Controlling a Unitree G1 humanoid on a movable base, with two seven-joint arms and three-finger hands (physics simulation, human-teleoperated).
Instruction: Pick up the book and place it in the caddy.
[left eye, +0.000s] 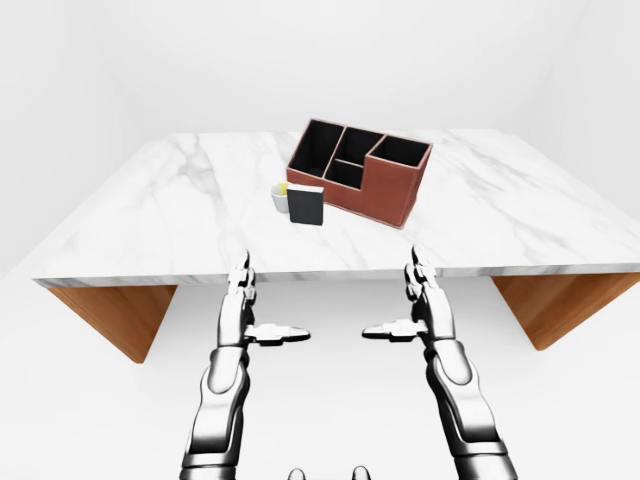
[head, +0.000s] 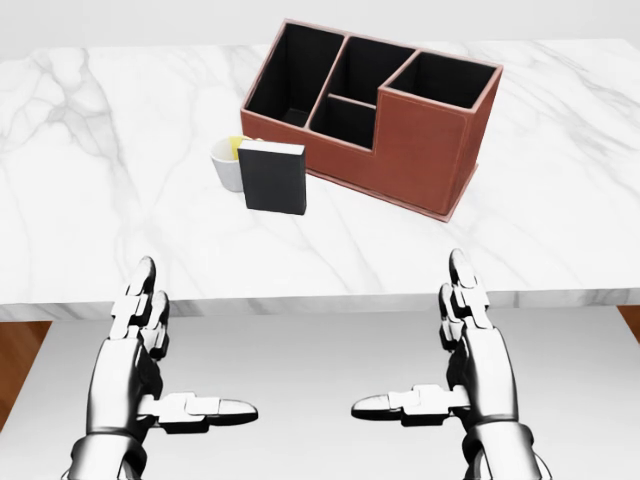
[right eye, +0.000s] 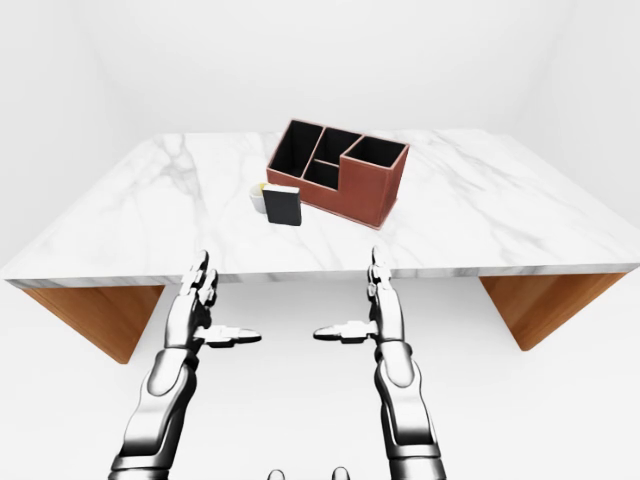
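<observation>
A small black book (head: 273, 177) stands upright on the marble table (head: 120, 200), just in front of the left part of the brown caddy (head: 400, 140) with several black-lined compartments. Both hands hover below the table's near edge, short of the book. My left hand (head: 165, 350) is open, fingers up and thumb pointing right. My right hand (head: 440, 350) is open too, mirrored, thumb pointing left. Neither hand holds or touches anything.
A white cup (head: 229, 163) with something yellow inside sits right behind the book's left side. The table rests on wooden supports (left eye: 115, 315) at both ends. White floor and walls surround it.
</observation>
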